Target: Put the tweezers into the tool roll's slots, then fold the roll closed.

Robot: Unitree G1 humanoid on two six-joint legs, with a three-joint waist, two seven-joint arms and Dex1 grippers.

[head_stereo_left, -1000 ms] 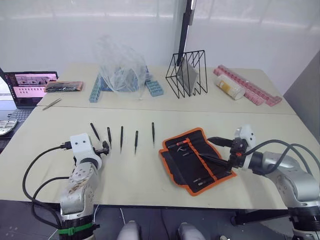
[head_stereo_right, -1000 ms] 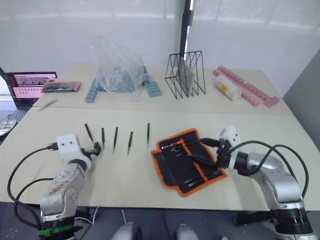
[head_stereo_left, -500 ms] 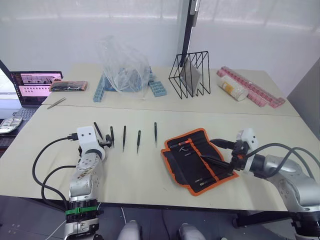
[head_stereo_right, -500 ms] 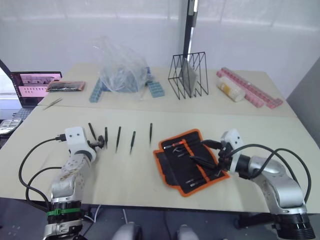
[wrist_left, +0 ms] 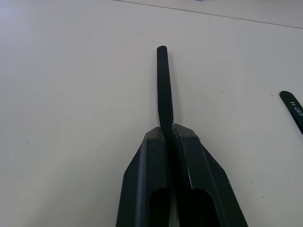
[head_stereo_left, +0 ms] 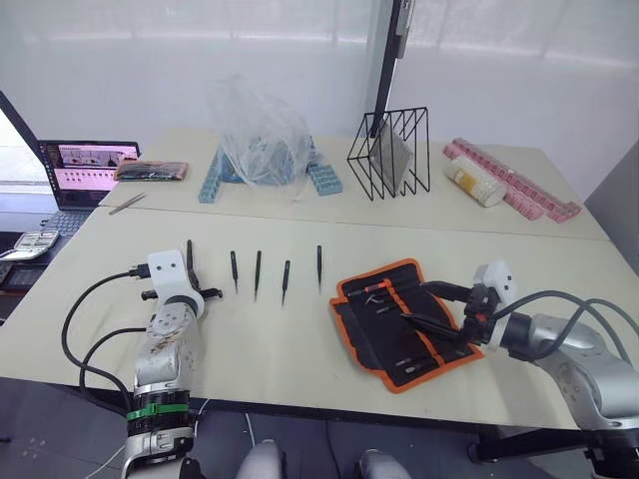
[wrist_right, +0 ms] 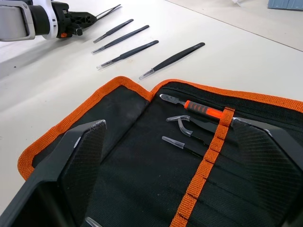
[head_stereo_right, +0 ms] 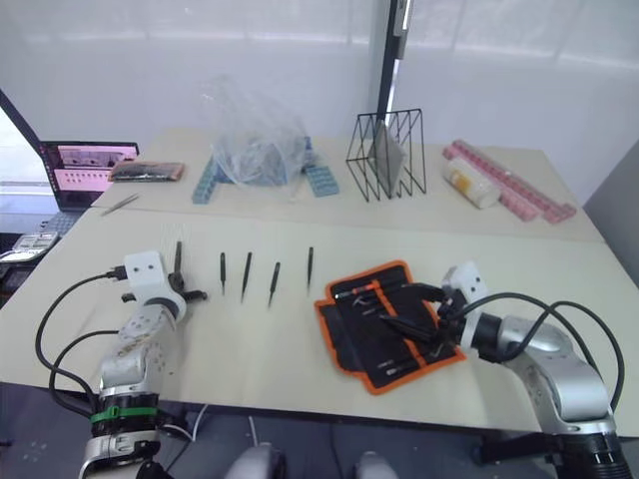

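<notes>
Head stereo pair overlooks the table (head_stereo_left: 300, 349); wrist cameras view it closely.

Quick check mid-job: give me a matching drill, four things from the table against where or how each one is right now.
Things:
1. left hand
2. right hand
3. tool roll
4. wire rack

States:
A. lying unfolded, inner face up
B. open, over the roll
C. standing on the far table
D. shut on one of the tweezers

Pairs: 1-D, 2-B, 3-A, 4-C
</notes>
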